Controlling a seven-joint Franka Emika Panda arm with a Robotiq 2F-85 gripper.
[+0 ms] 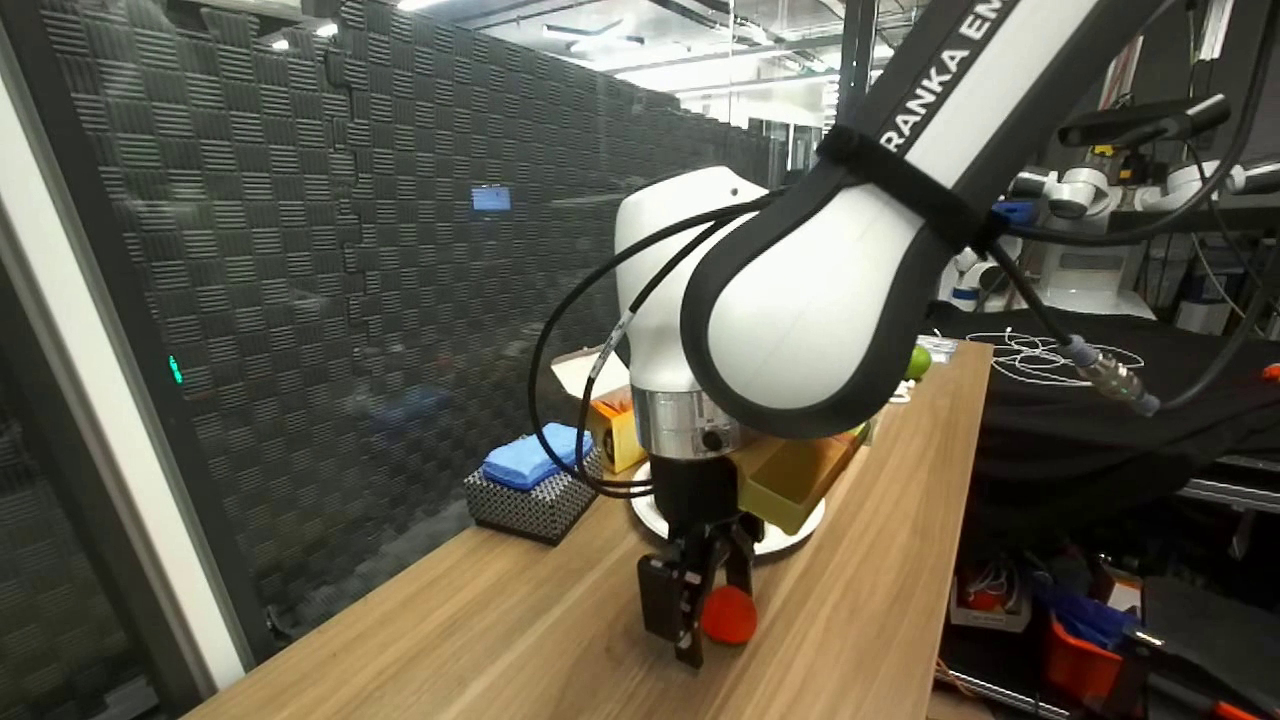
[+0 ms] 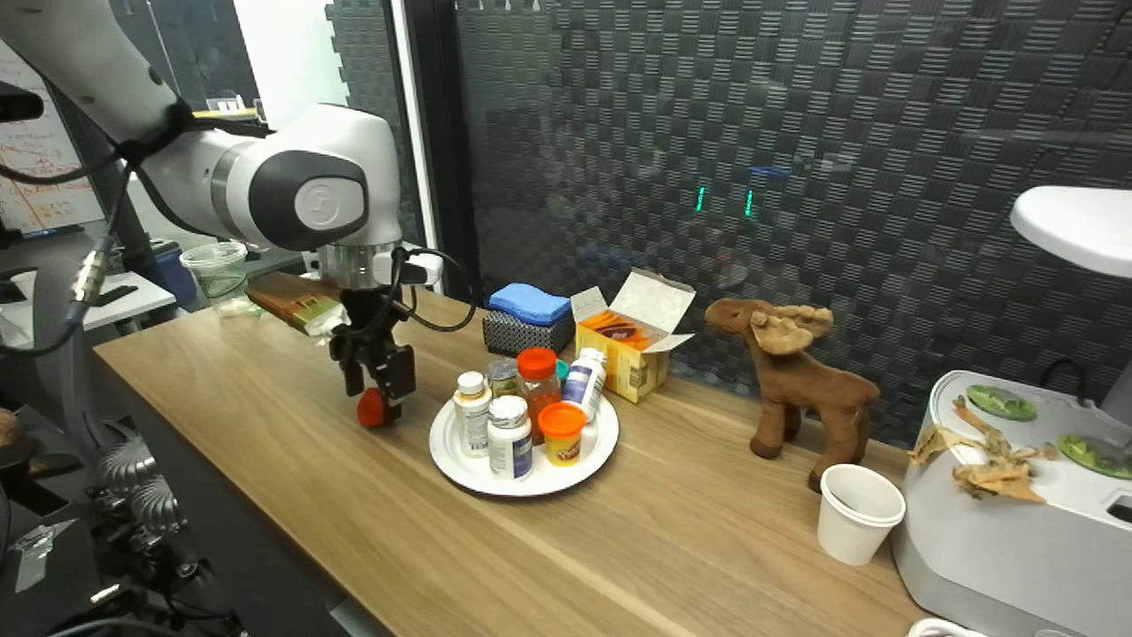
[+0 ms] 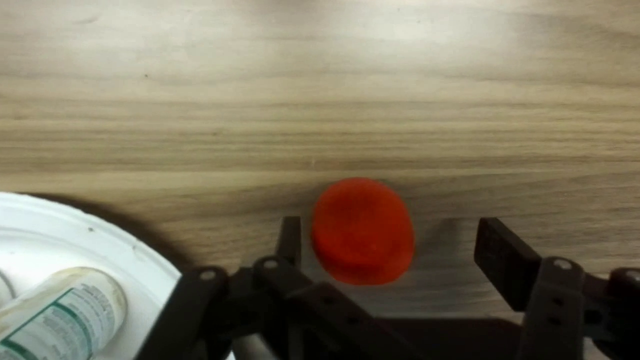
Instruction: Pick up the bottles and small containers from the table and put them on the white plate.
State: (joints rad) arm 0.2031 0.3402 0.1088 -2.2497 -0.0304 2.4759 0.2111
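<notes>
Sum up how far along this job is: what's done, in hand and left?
Looks done: several bottles and small containers are on the white plate.
In hand: nothing gripped yet; the open gripper straddles a red rounded item on the table.
Left: probably grasping it and moving it to the plate, though whether it is a container I can't tell.

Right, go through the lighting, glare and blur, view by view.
Wrist view: whitish glare across the upper part of the table, dark shadow along the edge of the white plate, small print on the green-striped bottle too blurred to read, hand dark against the wood; in an exterior view, ceiling lights burnt out to white.
</notes>
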